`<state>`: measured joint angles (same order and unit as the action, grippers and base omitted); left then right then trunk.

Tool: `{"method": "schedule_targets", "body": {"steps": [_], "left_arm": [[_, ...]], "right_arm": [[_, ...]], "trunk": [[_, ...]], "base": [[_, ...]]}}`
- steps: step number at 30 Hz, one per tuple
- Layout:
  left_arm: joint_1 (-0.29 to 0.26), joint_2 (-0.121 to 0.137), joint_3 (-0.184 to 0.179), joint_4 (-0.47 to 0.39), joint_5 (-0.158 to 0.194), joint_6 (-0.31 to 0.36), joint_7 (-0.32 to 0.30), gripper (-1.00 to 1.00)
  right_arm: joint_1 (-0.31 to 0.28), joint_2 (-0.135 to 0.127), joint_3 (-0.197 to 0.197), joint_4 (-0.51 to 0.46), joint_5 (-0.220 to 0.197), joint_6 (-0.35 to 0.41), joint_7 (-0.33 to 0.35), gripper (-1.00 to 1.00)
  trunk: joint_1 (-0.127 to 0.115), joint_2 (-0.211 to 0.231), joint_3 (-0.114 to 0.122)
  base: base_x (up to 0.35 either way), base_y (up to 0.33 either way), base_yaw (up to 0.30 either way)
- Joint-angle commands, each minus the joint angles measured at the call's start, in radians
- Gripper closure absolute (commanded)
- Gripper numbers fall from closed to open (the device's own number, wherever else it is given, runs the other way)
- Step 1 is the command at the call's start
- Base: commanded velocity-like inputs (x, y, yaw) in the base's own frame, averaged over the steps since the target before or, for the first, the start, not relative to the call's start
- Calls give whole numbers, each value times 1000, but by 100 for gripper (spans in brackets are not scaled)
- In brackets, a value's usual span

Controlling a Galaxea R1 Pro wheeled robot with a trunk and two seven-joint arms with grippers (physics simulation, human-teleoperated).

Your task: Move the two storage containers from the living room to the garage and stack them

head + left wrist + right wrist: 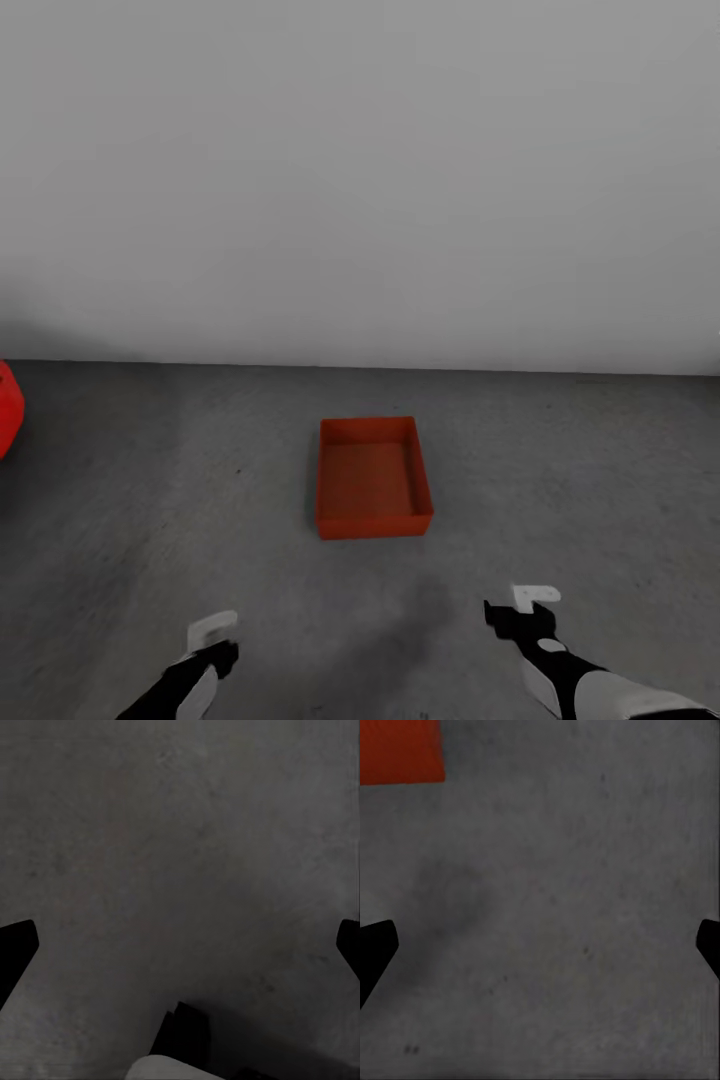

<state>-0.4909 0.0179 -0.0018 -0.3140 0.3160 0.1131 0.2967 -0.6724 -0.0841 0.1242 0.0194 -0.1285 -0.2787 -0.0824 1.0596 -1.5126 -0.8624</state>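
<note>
From the head camera we see one storage container on the concrete floor near the wall, between our left gripper and right gripper, both empty. Both wrist cameras show fingertips spread wide; the right one catches a container corner. We judge it light, stiff; grip the rims.

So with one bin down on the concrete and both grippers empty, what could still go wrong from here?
1. The storage container sits alone on the floor, and both the left gripper and right gripper are open and empty, so the stacking step is not yet done.
2. It lies directly ahead of the robot, so driving forward could nudge it.
3. It sits slightly skewed to the wall, so seating a second bin squarely may need care.
</note>
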Motion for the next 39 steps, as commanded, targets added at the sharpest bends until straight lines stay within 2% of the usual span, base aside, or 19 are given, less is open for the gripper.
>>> {"method": "schedule_targets", "body": {"steps": [1,2,6,10,11,12,14,19,25,33,37,39], "left_arm": [[0,3,-1,14,9,6,3,-100],[0,14,1,112,25,3,3,-100],[0,26,0,194,28,1,2,-100],[11,50,-1,280,26,-56,-9,-100],[42,55,-1,297,25,-94,-35,-100],[146,59,-3,312,23,-143,-182,-100],[166,57,-3,313,23,-146,-202,-100],[185,56,-2,314,25,-149,-212,-100],[189,57,-1,314,27,-153,-214,-100],[190,55,-1,310,23,-154,-214,-100],[190,54,2,309,24,-155,-214,-100],[190,54,1,309,24,-155,-214,-100]], "right_arm": [[-3,-6,9,5,-9,-4,1,-100],[-9,-39,9,12,-8,-4,5,-100],[-9,-48,9,14,-7,-2,5,-100],[126,-74,14,14,1,109,10,-100],[198,-79,15,14,4,135,14,-100],[417,-68,17,13,9,139,36,-100],[465,-47,17,13,24,124,39,-100],[529,-6,17,13,63,92,41,-100],[564,4,16,13,71,61,41,-100],[571,7,15,13,73,56,41,-100],[571,14,16,13,75,61,42,-100],[571,27,16,13,75,62,42,-100]], "trunk": [[0,0,-1],[0,0,-1],[0,0,-1],[0,0,-1],[0,0,-1],[0,0,-1],[0,0,-1],[0,0,0],[0,0,8],[0,0,20],[0,0,27],[0,0,30]], "base": [[0,0,0],[0,0,0],[0,0,0],[0,0,0],[0,0,0],[0,0,0],[0,0,0],[0,0,0],[0,0,0],[0,0,0],[0,0,0],[0,0,0]]}}
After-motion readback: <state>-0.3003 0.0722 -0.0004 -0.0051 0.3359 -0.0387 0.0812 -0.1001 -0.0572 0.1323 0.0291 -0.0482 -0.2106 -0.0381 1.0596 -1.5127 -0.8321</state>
